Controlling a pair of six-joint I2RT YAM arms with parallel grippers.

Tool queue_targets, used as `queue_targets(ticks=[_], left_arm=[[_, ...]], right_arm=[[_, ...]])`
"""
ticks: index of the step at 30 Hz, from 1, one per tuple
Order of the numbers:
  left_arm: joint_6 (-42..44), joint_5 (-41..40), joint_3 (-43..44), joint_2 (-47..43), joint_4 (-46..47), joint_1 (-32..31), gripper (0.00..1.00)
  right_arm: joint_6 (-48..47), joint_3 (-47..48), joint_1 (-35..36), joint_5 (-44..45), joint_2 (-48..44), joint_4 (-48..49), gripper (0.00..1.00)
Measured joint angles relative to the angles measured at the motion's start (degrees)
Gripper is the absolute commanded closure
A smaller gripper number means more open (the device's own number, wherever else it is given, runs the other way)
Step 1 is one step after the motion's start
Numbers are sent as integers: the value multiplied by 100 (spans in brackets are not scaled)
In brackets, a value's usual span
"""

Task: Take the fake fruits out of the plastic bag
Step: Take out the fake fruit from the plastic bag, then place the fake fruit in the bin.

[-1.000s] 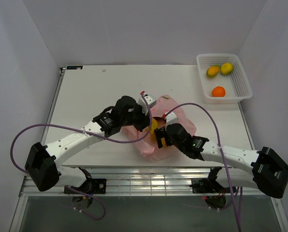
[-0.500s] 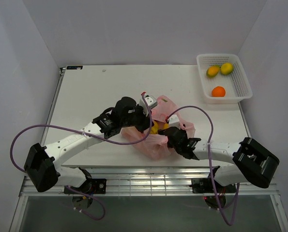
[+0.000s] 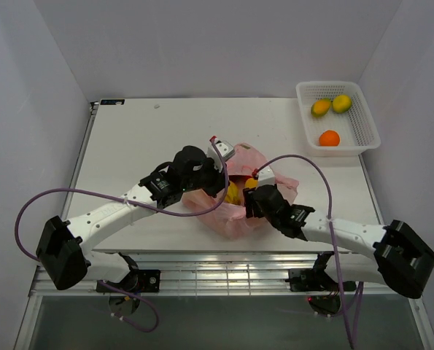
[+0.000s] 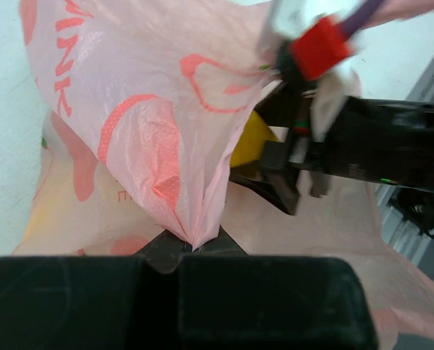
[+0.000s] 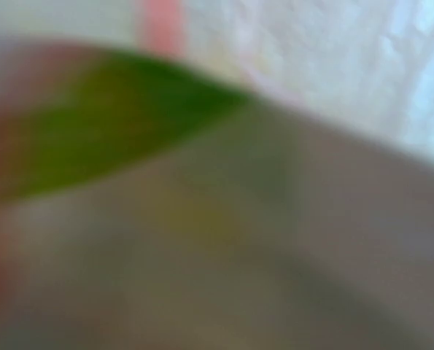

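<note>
Currently, seen from above, the pink plastic bag (image 3: pixel 227 219) lies crumpled on the white counter (image 3: pixel 144 138), a little toward 6 o'clock from the counter's centre, with both arms meeting over it

Left side:
- The left arm (image 3: pixel 114 211) reaches in from 8 o'clock
- The left tool (image 4: pixel 192 249) is pressed together on a fold of the bag's film
- In the left wrist view the pink sheet, printed with red lettering and peach shapes, is drawn to a point between the two black fingers and rises from them like a tent wall

Right side:
- The right arm (image 3: pixel 348 235) reaches in from 4 o'clock
- The right tool (image 3: pixel 248 198) sits inside the bag's opening
- In the left wrist view its black fingers (image 4: pixel 279 186) lie just beside a yellow fruit (image 4: pixel 252 138), on the fruit's 5 o'clock side
- Whether the fingers touch the fruit cannot be told, but they stand well apart
- The right wrist view gives only a close blur of pink, green and grey

A second yellow fruit also shows in the bag's opening; much of the inside is hidden by film and arms

A white mesh basket (image 3: pixel 366 120) stands at the 2 o'clock corner of the counter, well apart from the bag. It holds a left lemon (image 3: pixel 321 107) and a right lemon (image 3: pixel 341 103) close together at its 12 o'clock end, and one orange (image 3: pixel 329 138) toward its 6 o'clock end, apart from both lemons
</note>
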Motion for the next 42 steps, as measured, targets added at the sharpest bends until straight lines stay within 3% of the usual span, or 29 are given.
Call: queue_targets(ticks=[7, 15, 20, 26, 31, 35, 36, 38, 39, 40, 41, 42], left_arm=[[-236, -614, 70, 61, 26, 0, 100], [-409, -1119, 181, 240, 79, 0, 100], [-424, -1228, 280, 282, 92, 0, 100], [-365, -1185, 280, 284, 90, 0, 100], [-297, -962, 280, 271, 111, 0, 100], [-291, -835, 280, 269, 116, 0, 100], [-293, -828, 280, 269, 111, 0, 100], [-291, -809, 280, 269, 114, 0, 100], [-291, -791, 280, 269, 114, 0, 100], [-289, -774, 280, 269, 111, 0, 100], [-282, -754, 280, 269, 114, 0, 100], [-278, -737, 280, 269, 114, 0, 100]], right_arm=[[-518, 1069, -4, -1038, -1493, -1274, 76], [-918, 1904, -13, -2312, -2168, -2131, 80], [-1220, 2492, -256, -2057, -2280, -2559, 80], [-1429, 3436, -2256, -1814, -1803, -2514, 78], [-1467, 4496, -4251, -1921, -238, -2159, 76], [-1519, 5794, -5501, -2184, 1867, -1945, 55], [-1585, 6238, -5689, -2186, 2553, -1921, 41], [-1657, 6675, -5906, -2162, 3241, -1978, 24], [-1722, 6968, -5954, -2138, 3635, -2059, 7], [-1751, 7246, -5974, -2085, 3963, -2127, 3], [-1821, 7528, -5974, -2048, 4245, -2253, 10], [-1864, 7696, -5967, -2044, 4400, -2321, 10]])
